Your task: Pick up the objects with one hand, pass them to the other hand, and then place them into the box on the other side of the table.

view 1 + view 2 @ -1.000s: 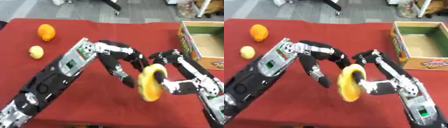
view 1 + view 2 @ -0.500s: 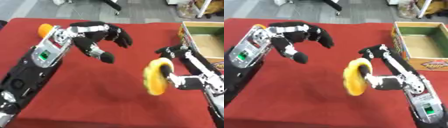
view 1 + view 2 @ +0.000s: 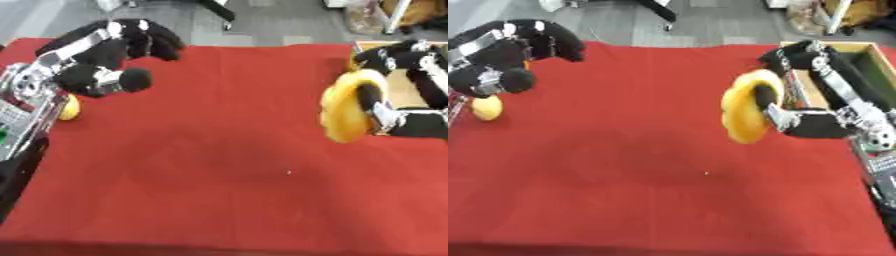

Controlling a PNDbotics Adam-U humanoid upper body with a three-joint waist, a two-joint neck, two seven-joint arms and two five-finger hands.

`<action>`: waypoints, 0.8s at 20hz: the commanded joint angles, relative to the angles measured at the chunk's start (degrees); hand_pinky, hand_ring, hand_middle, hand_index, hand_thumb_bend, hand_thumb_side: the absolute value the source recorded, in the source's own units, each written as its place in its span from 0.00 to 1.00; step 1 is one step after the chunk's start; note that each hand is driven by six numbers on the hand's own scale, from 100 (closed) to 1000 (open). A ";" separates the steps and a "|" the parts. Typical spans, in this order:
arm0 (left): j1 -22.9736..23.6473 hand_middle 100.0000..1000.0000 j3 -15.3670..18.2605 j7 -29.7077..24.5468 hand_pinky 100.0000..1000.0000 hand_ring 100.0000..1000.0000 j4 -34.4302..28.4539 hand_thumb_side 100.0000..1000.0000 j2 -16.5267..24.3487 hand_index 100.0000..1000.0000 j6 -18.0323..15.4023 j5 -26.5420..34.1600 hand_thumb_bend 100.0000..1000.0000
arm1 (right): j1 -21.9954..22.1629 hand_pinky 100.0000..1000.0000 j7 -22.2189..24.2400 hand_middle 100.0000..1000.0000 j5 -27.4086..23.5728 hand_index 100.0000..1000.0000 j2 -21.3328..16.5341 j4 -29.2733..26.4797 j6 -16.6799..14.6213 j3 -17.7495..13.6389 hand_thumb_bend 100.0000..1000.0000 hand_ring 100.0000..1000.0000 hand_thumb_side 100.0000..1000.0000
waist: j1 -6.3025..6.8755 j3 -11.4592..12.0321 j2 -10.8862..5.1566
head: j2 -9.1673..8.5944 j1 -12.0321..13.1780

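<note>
1. At the right of the red worktop, the right hand holds a yellow lumpy object off the surface, gripped between thumb and fingers.
2. Just behind that hand sits the box, partly hidden by the arm.
3. Far left, the left hand hangs above the worktop with fingers loosely curled, holding nothing.
4. A small yellow fruit lies just below it, partly covered.
</note>
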 commanded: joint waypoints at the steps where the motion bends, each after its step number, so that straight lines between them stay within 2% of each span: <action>1: 1.77 0.69 3.51 3.01 0.84 0.73 -3.39 0.54 -0.78 0.77 0.39 0.58 0.64 | -2.52 0.72 -3.96 0.29 1.10 0.35 -5.68 2.45 0.94 -2.63 0.00 0.47 0.30 | -0.18 0.33 -0.12 | 0.31 -1.05; 5: 4.86 0.69 5.20 4.33 0.83 0.72 -5.90 0.54 -3.05 0.77 0.77 -0.34 0.64 | -6.41 0.72 -7.01 0.29 2.91 0.36 -8.85 10.20 2.61 -4.05 0.00 0.47 0.28 | -0.11 1.05 0.00 | 0.31 -2.51; 8: 6.55 0.69 5.99 4.73 0.83 0.72 -7.19 0.54 -4.72 0.77 1.01 -1.23 0.63 | -10.47 0.72 -8.62 0.29 5.71 0.36 -9.60 19.63 3.62 -5.14 0.00 0.48 0.28 | 0.05 1.68 0.07 | 0.31 -4.36; 13: 8.45 0.67 7.24 5.20 0.83 0.72 -8.28 0.54 -7.39 0.76 0.75 -2.61 0.63 | -16.35 0.73 -11.65 0.29 10.09 0.37 -9.04 37.43 5.26 -8.32 0.00 0.48 0.30 | 0.14 2.92 0.36 | 0.31 -10.52; 16: 9.05 0.67 7.61 5.34 0.83 0.71 -8.32 0.55 -8.58 0.76 0.71 -2.78 0.63 | -19.05 0.73 -13.22 0.29 12.19 0.39 -8.91 46.07 5.62 -10.04 0.00 0.48 0.28 | 0.01 3.64 0.65 | 0.31 -14.49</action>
